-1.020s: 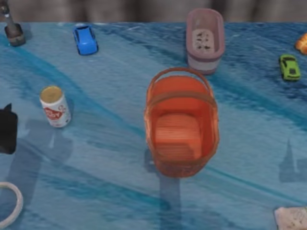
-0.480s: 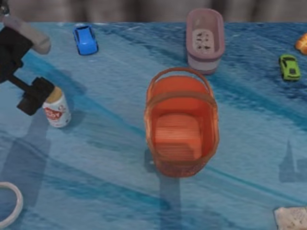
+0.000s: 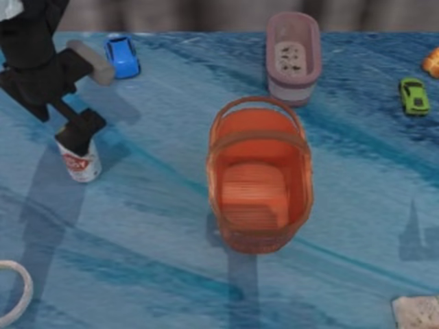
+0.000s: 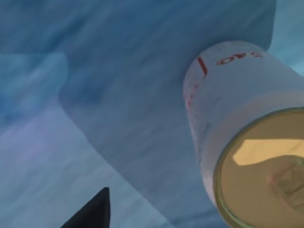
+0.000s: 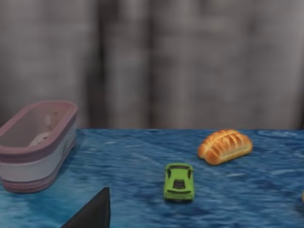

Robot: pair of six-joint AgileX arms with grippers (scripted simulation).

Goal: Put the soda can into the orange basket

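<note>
The soda can (image 3: 81,164), white with red markings, stands upright at the table's left; its tan-gold top (image 4: 266,175) shows close up in the left wrist view. My left gripper (image 3: 81,129) hangs right over the can's top, open and holding nothing, and hides the top in the top view. Only one dark fingertip (image 4: 95,213) shows in its wrist view, off to the can's side. The orange basket (image 3: 259,233) sits empty at the table's middle, its handle arched across the far half. My right arm is parked out of the top view; one fingertip (image 5: 92,213) shows.
A blue toy car (image 3: 122,56) sits behind the can. A mauve tub (image 3: 293,86) stands behind the basket. A green toy car (image 3: 414,96) and a bread loaf (image 5: 224,146) lie far right. A white ring (image 3: 15,291) is front left, a pale cloth (image 3: 417,312) front right.
My left arm has swung in from the left edge to the back left, bringing its gripper over the can's top. The can and the basket have not moved.
</note>
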